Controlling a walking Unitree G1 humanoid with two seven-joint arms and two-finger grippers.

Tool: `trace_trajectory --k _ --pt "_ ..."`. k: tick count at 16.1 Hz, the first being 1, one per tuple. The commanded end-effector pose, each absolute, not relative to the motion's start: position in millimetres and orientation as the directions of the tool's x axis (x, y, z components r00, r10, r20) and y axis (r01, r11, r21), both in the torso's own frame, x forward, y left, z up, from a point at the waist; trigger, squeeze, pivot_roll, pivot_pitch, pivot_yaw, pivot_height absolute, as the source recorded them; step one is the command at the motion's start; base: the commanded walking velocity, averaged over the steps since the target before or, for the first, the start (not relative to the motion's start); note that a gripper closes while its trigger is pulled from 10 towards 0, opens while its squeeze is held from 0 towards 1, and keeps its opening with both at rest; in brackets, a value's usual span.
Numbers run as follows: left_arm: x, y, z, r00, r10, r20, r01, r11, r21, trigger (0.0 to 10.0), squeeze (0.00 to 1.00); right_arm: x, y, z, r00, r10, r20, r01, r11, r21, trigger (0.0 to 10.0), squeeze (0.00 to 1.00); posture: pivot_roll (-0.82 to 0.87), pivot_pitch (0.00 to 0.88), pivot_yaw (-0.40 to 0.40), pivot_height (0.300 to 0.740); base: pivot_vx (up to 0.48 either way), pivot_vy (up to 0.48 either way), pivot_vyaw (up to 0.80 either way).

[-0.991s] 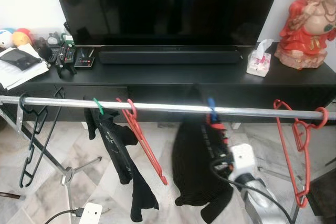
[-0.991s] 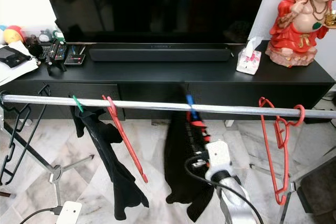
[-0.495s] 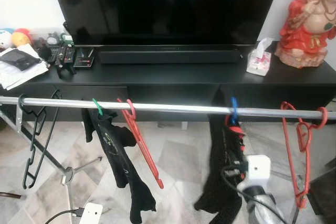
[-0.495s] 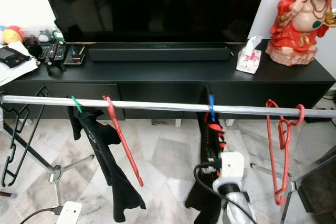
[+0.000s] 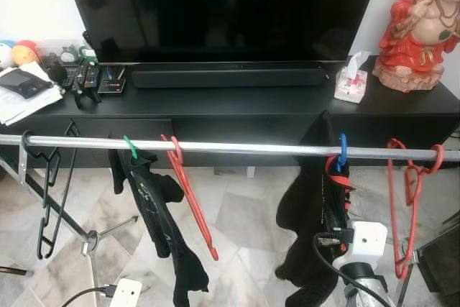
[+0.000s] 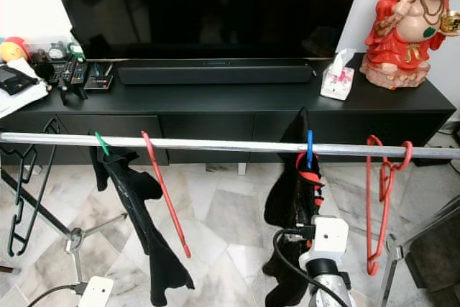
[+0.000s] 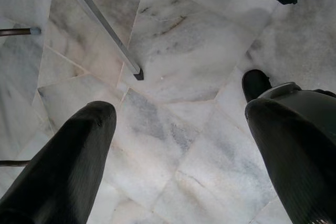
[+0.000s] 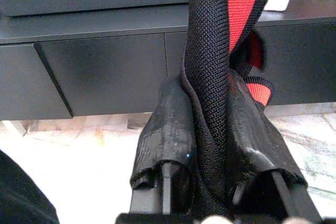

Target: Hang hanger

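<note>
Hanger [image 5: 341, 154], of blue plastic, is seen hooked over the silver rail [image 5: 230, 147], between the red hanger with nothing on it [image 5: 188, 192] and the bare red hanger near the rail's right end [image 5: 406, 199]. A black-and-red garment [image 5: 316, 228] is draped on it and hangs below the rail. The garment's knitted fabric is pinched between the black fingers [image 8: 163, 129] of the right gripper [image 8: 207, 129], whose jaws are closed on the cloth well below the hook.

The load is judged light and soft: the fabric will stretch and swing rather than transmit force, so the hook can be steered only loosely through it. A pull downward or sideways could drag the thin plastic hook along the smooth rail or tip it off. A firmer hold would be had on the stiff hanger itself, beneath its hook.

The left gripper [image 7: 173, 145] is held with jaws spread, empty, above the marble floor [image 7: 178, 51].
</note>
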State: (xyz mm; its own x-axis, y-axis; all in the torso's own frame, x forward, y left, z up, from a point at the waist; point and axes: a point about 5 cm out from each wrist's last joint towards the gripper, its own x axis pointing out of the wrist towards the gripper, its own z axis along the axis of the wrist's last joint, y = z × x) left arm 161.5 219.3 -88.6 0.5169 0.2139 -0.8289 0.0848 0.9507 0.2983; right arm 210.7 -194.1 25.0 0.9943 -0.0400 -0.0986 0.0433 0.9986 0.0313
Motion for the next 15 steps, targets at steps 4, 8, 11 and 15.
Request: trace_trajectory --k 4,8,11,15 --pt "153.2 218.9 -92.1 0.497 0.217 -0.84 0.093 0.949 0.3 10.0 0.0 187.2 -212.5 6.1 0.959 -0.231 -0.165 0.23 0.973 -0.029 0.0 0.0 -0.2 0.0 -0.003 0.74 0.0 0.0 0.0" --pt "152.7 221.6 -91.7 0.498 0.226 -0.837 0.088 0.947 0.308 10.0 0.0 179.1 -213.3 -2.0 0.944 -0.261 -0.2 0.258 0.965 -0.044 0.0 0.0 -0.19 0.0 -0.004 0.74 0.0 0.0 0.0" --pt "152.2 221.9 -91.9 0.495 0.223 -0.84 0.089 0.948 0.304 10.0 0.0 176.4 -209.2 -32.2 0.9 -0.208 -0.382 0.215 0.976 -0.024 10.0 0.0 -0.2 0.0 -0.002 0.74 0.0 0.0 0.0" --pt "151.8 221.3 -92.2 0.493 0.218 -0.842 0.08 0.953 0.293 10.0 0.0 189.0 -212.7 -49.1 0.862 -0.121 -0.492 0.149 0.989 0.018 10.0 0.0 -0.19 0.0 -0.002 0.74 0.0 0.0 0.0"
